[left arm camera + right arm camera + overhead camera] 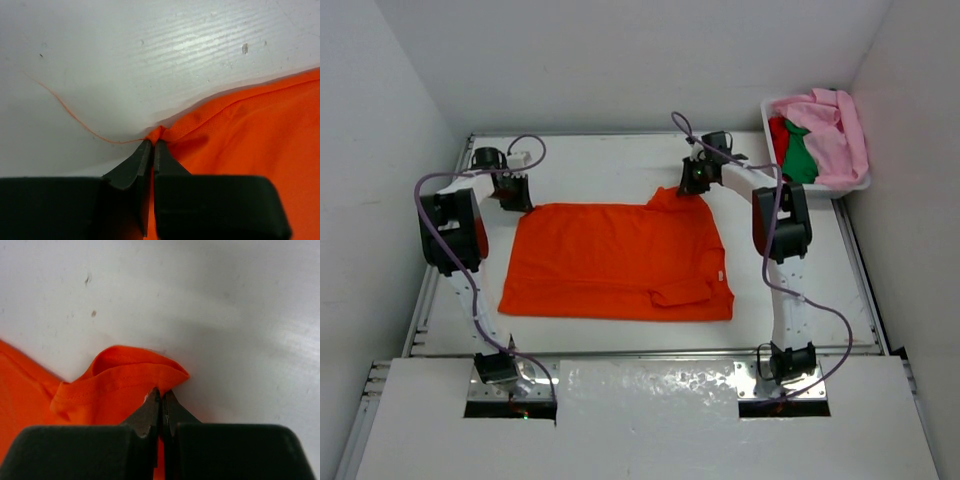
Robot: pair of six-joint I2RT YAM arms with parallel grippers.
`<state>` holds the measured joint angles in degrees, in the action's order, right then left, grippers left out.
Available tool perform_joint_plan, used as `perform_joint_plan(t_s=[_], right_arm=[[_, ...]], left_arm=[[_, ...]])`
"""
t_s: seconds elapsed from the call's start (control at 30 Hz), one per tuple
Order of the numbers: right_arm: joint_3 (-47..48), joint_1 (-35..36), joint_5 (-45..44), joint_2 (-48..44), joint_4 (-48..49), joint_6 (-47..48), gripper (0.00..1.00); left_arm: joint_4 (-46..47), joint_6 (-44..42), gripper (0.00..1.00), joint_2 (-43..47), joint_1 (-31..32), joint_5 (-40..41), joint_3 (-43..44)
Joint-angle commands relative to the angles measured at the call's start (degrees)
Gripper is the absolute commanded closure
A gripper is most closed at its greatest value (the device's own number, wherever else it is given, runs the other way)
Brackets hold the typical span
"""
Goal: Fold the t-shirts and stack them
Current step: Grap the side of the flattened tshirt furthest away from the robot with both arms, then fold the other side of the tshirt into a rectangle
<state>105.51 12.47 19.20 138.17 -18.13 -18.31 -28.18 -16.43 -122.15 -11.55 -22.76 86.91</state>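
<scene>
Now gripping the bright orange soft fabric short-sleeved t-shirt (pixel 620 262) at two points along its far edge. Leaving it lying spread nearly flat on the white desk (pixel 600 165), one sleeve folded over onto the shirt's near right part. Pinching the shirt's far left corner with the left pincer (pixel 151 145), black jaws pressed together on a small peak of orange cloth. Showing also a thin loose orange thread (pixel 75 117) trailing away from that same corner across the bare desk. Clamping a hemmed, puckered fold at the shirt's far right end with the right pincer (pixel 161 396), jaws likewise closed tight on the fabric. Lifting that fold slightly, so that it is arching up just beyond the fingertips.

Keeping the other three shirts bundled loosely in a white plastic mesh basket (pixel 840 189), well beyond the orange shirt's far right corner. Draping a light pink t-shirt (pixel 835 130) over the top and the side farthest from the orange shirt. Tucking a green t-shirt (pixel 802 155) below the pink one, and a red t-shirt (pixel 778 130) along the basket's side nearest the orange shirt.
</scene>
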Motion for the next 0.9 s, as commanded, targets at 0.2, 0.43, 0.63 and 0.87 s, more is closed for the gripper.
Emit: perform_joint_plan(t_s=[0.2, 0.43, 0.63, 0.87], right_arm=[[-27.43, -0.34, 3.56, -28.98, 11.07, -4.36, 1.00], [-57.65, 0.71, 2.77, -50.35, 17.33, -7.97, 1.00], [-67.54, 1.15, 2.77, -56.78, 19.80, -9.29, 1.00], [-70.80, 2.82, 3.30, -56.08, 22.44, -10.26, 1.00]], left_arm=[[-2.84, -11.78, 1.00, 18.86, 0.39, 1.76, -10.95], [-8.54, -20.22, 1.00, 32.40, -0.49, 3.51, -23.27], [-8.03, -24.09, 1.00, 36.89, -0.67, 6.41, -33.47], [-5.48, -24.88, 1.00, 38.12, -0.67, 9.58, -37.69]])
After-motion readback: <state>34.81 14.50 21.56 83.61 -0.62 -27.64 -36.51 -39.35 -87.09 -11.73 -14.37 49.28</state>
